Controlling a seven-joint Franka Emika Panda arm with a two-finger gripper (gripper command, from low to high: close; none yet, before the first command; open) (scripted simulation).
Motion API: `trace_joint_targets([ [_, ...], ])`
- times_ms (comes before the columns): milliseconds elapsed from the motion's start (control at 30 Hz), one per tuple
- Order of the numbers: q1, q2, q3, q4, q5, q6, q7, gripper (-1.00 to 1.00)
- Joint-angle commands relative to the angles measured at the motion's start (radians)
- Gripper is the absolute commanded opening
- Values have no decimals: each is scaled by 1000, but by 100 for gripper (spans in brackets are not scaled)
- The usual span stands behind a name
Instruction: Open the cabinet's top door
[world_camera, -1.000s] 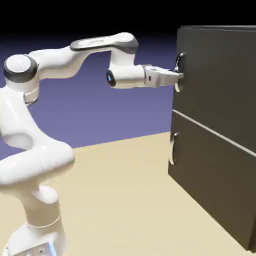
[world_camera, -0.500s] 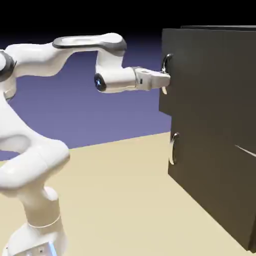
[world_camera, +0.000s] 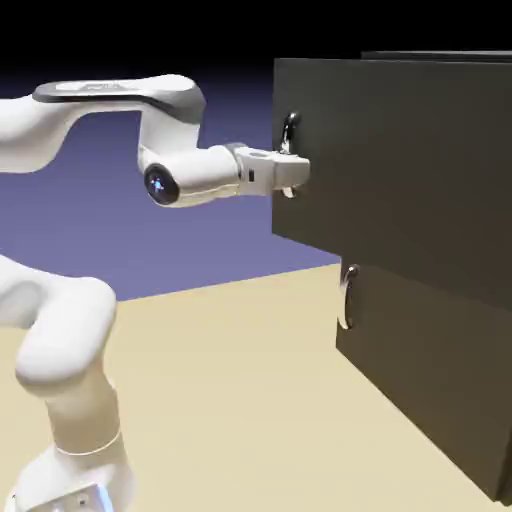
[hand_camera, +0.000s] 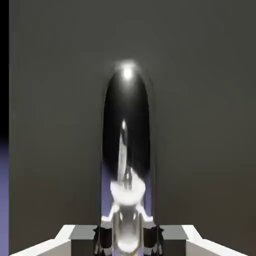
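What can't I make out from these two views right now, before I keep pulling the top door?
- Cabinet interior: exterior view, hidden behind the top door.
- Hinge side: exterior view, cut off at the right edge.
- Gripper fingertips: exterior view, too small and merged with the top handle; hand view, the handle fills the gap between them.
- Lower door and its handle: outside the hand view.

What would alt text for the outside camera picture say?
A white robot arm's tool grips the silver handle of a dark cabinet's top door, which stands swung partly open toward the arm. The lower door sits shut above a tan table.
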Motion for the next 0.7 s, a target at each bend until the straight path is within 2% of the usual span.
trace_joint_targets([
  [0, 24, -23, -35, -25, -41, -14, 19, -100],
  [300, 131, -230, -319, -189, -432, -166, 185, -100],
  [667, 66, -385, -697, -250, -898, -461, 319, -100],
])
